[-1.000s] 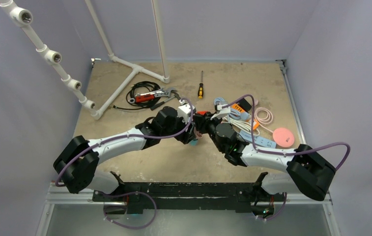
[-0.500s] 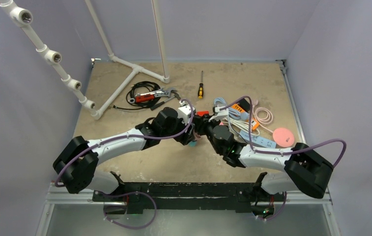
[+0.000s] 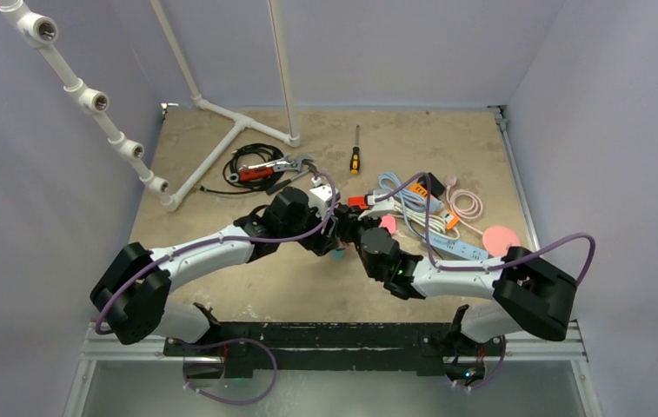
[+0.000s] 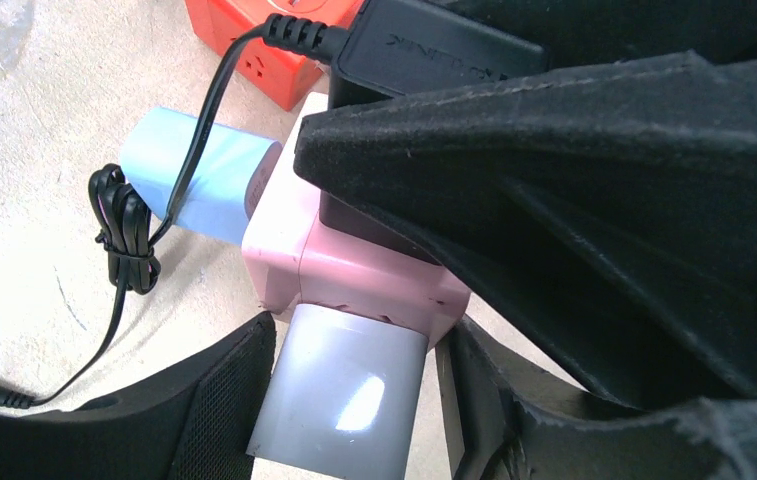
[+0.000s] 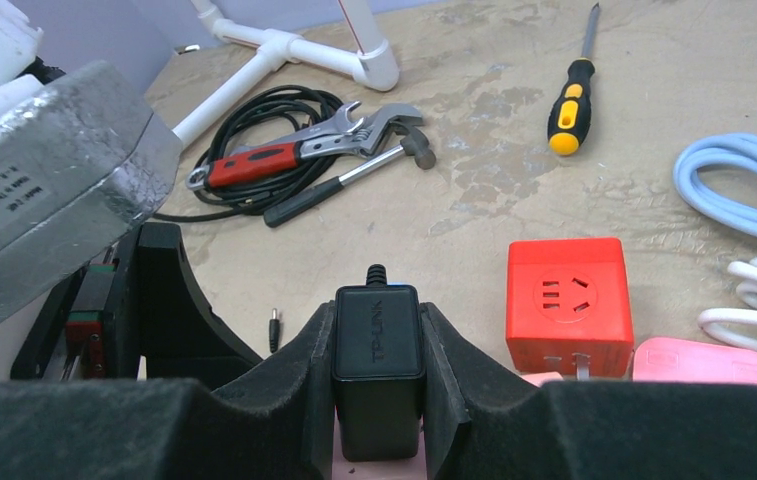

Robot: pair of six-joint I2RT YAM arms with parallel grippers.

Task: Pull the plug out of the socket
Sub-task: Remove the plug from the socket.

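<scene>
At the desk's (image 3: 447, 148) middle, my left fingers (image 4: 209, 425) flanked the grey block (image 4: 339, 400) joined to the pink socket (image 4: 354, 280); whether they pressed it, I could not tell. My right fingers (image 5: 299, 395), nearer, pinched the black plug (image 5: 378, 355) seated on that socket, its long axis running along them. Both wrist views showed the plug-socket seam; the right showed the pinch squarely.

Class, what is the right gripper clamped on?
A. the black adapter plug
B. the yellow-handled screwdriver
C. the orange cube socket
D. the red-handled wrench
A: the right gripper presses both sides of the black adapter plug, while the left gripper grips the grey block abutting the pink socket.
</scene>
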